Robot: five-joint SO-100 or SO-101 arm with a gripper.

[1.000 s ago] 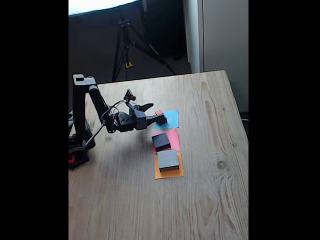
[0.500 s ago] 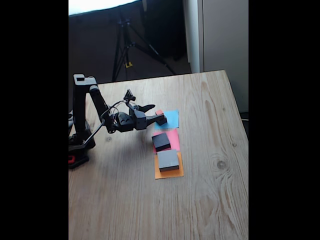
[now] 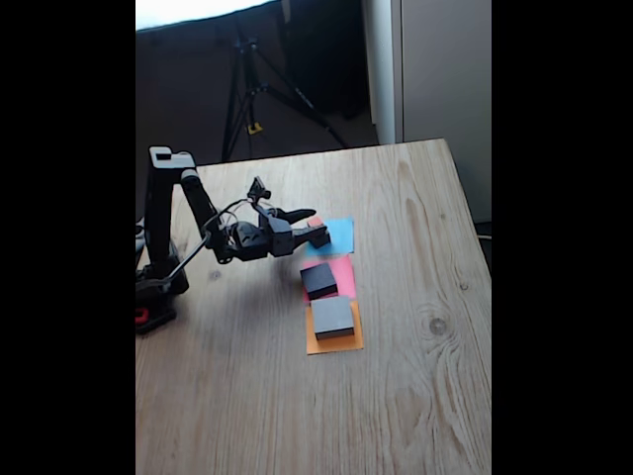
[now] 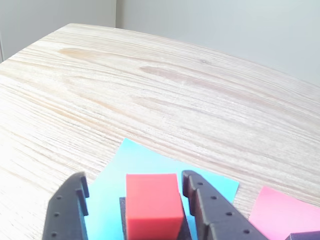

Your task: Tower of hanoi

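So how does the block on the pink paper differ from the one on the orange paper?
In the fixed view, the block on the pink paper is smaller and near black; the block on the orange paper is larger with a lighter grey top. The pink one sits nearer the gripper, the orange one farther from it. Both are square, flat-lying and untouched.

wood table (image 3: 415, 376), blue (image 3: 340, 234), pink (image 3: 344, 272), orange paper sqs (image 3: 334, 342), tripod (image 3: 255, 89) behind
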